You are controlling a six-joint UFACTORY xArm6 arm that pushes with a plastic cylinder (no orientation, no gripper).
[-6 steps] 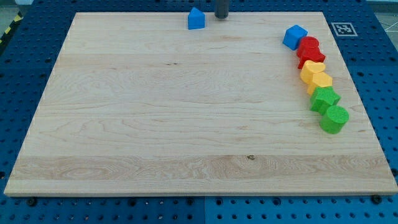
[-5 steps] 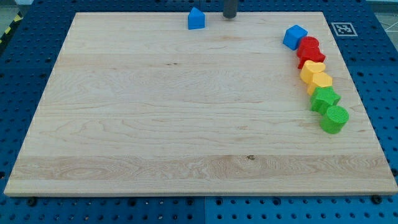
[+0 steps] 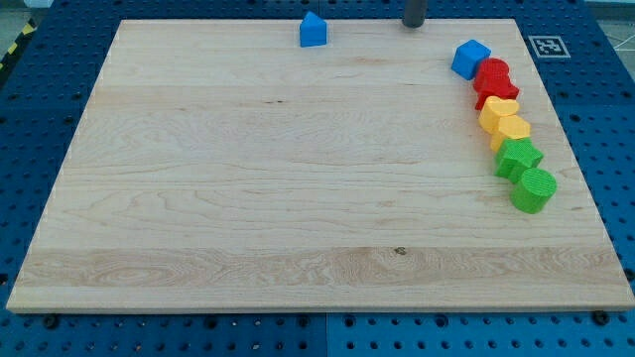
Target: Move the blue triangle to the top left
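Observation:
A small blue block with a peaked top (image 3: 314, 30) stands near the board's top edge, a little left of the middle. My tip (image 3: 414, 25) is at the top edge, well to that block's right and apart from it. A second blue block (image 3: 470, 59) lies near the top right, below and to the right of my tip, at the head of a column of blocks.
Below the second blue block runs a tight column down the right side: two red blocks (image 3: 493, 82), two yellow blocks (image 3: 504, 119), a green block (image 3: 518, 157) and a green cylinder (image 3: 534, 188). A marker tag (image 3: 547, 46) sits off the wooden board's (image 3: 248, 198) top right corner.
My tip has slid to the right along the board's top edge, away from the peaked blue block. No block has moved.

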